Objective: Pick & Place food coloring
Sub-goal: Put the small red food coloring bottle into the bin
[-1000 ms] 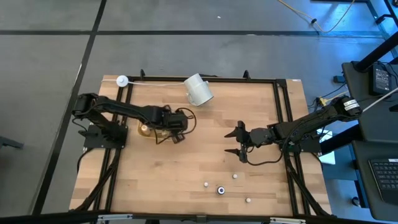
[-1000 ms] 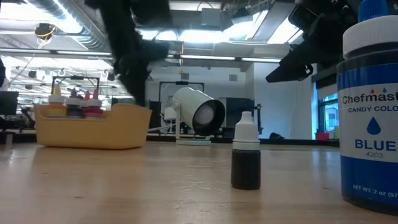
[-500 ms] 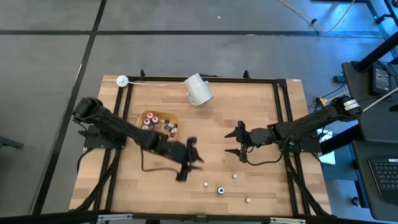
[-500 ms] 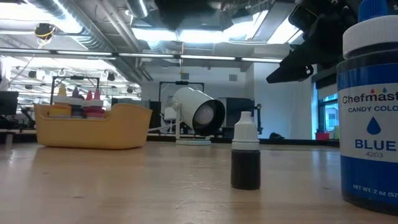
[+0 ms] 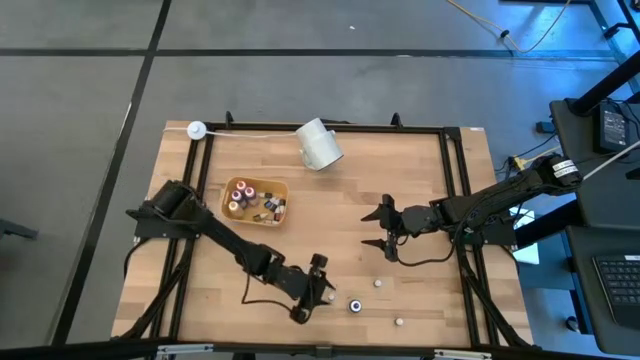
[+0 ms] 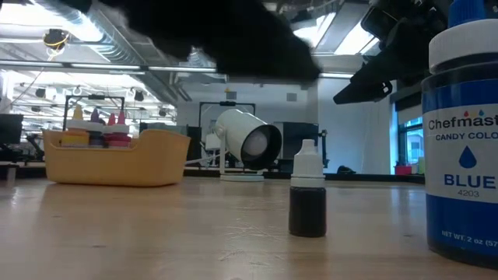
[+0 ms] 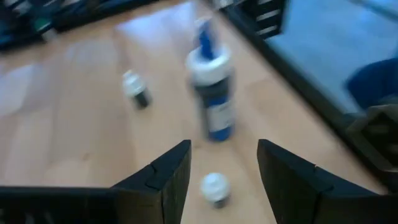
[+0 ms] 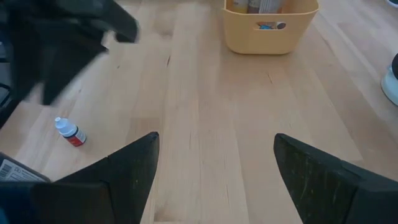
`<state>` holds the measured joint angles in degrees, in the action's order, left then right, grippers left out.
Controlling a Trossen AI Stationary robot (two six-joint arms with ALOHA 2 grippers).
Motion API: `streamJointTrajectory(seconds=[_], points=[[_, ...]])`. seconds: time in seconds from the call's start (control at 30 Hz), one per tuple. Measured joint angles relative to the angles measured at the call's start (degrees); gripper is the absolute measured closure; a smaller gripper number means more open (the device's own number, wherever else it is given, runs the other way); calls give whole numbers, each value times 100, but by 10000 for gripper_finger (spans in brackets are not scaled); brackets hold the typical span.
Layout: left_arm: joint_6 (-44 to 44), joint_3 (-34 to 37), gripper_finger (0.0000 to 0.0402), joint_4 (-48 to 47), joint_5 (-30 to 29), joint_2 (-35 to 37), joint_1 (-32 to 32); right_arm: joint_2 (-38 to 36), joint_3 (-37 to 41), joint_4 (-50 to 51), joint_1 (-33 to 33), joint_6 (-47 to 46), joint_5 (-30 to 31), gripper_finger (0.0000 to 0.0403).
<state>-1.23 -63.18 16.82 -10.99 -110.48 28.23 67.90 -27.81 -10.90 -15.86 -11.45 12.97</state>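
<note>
Several tiny food coloring bottles stand in the yellow-orange tray [image 5: 256, 200] [image 6: 117, 158]. Others stand loose near the table's near edge: a larger blue one [image 5: 355, 305] [image 7: 211, 93] [image 6: 467, 132] and three small white-capped ones. My left gripper [image 5: 320, 290] [image 7: 224, 155] is open and well above one of the white-capped bottles. It does not touch the bottle. My right gripper [image 5: 385, 228] [image 8: 216, 137] waits open at mid-table right.
A white lamp stands with its head tilted near the far edge. A small bottle with red contents [image 8: 69, 132] stands in front of my right gripper. Black rails [image 5: 455, 180] frame the tabletop. Bare wood lies between the tray and the loose bottles.
My left arm has swung away from above the tray, toward the near edge and to the right, coming over the loose bottles. The tray and its bottles, covered a second ago, now show. My right arm has kept still.
</note>
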Motion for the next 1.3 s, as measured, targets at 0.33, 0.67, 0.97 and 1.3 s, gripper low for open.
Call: streamJointTrajectory(seconds=[0.33,0.67,0.97,1.3], points=[[291,0,225,664,-137,-595,-105,0,0,0,0,12,87,86],[520,0,230,667,55,-693,-105,0,0,0,0,1,94,86],[516,2,231,895,56,-1080,-109,0,0,7,0,-2,96,86],[871,2,231,871,44,-1073,-89,0,0,9,0,8,98,86]])
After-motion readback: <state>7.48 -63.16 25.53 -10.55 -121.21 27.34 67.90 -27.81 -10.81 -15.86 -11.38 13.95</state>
